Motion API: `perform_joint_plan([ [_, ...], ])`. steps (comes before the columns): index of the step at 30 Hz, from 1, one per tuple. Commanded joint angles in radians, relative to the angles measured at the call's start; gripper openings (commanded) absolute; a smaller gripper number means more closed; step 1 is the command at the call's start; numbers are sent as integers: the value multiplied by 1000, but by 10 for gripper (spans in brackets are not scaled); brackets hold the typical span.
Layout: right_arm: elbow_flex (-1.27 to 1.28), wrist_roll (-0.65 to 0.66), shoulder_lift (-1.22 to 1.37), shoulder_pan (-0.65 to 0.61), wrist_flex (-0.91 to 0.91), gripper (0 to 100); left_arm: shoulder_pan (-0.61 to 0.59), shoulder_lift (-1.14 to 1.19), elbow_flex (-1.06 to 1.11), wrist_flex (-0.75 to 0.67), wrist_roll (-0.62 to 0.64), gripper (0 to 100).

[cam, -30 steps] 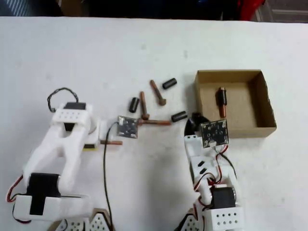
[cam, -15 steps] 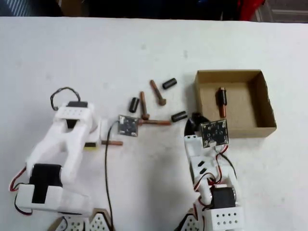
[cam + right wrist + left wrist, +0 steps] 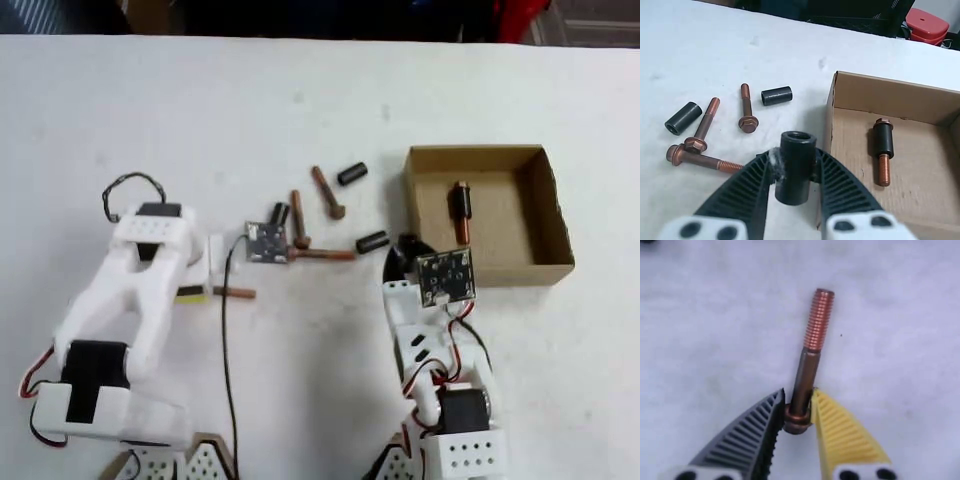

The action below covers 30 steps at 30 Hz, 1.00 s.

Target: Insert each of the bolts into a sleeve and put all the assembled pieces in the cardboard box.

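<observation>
My left gripper (image 3: 797, 410) is shut on the head of a copper bolt (image 3: 810, 355), whose threaded end points away over the table. In the high view this gripper (image 3: 205, 287) and bolt (image 3: 234, 292) are left of centre. My right gripper (image 3: 795, 172) is shut on a black sleeve (image 3: 796, 162), and it (image 3: 392, 250) sits by the cardboard box's (image 3: 545, 215) near left corner. The box (image 3: 865, 95) holds one assembled bolt and sleeve (image 3: 461, 210). Three loose bolts (image 3: 297, 220) (image 3: 328, 192) (image 3: 322, 254) and three loose sleeves (image 3: 351, 173) (image 3: 278, 213) lie between the arms.
The white table (image 3: 200, 110) has free room at the back and far left. A black cable (image 3: 225, 350) runs from the left arm's wrist board down to the front edge. Dark objects and something red (image 3: 927, 22) stand beyond the table's far edge.
The left arm has shifted slightly toward the far side with the bolt in its gripper, and its wrist board now overlaps one loose sleeve. The right arm has not moved.
</observation>
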Motion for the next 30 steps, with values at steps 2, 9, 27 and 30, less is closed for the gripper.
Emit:
perform_joint_plan([
  [2, 9, 0, -12, 12, 4, 17, -5, -2, -84, 11, 14, 117],
  [9, 9, 0, -12, 12, 4, 17, -5, -2, -193, 11, 190, 117],
  [27, 9, 0, -12, 5, 22, 17, 90, -2, -606, 482, 1138, 112],
  [30, 9, 0, -12, 5, 24, 17, 93, -2, -678, 592, 1274, 112],
])
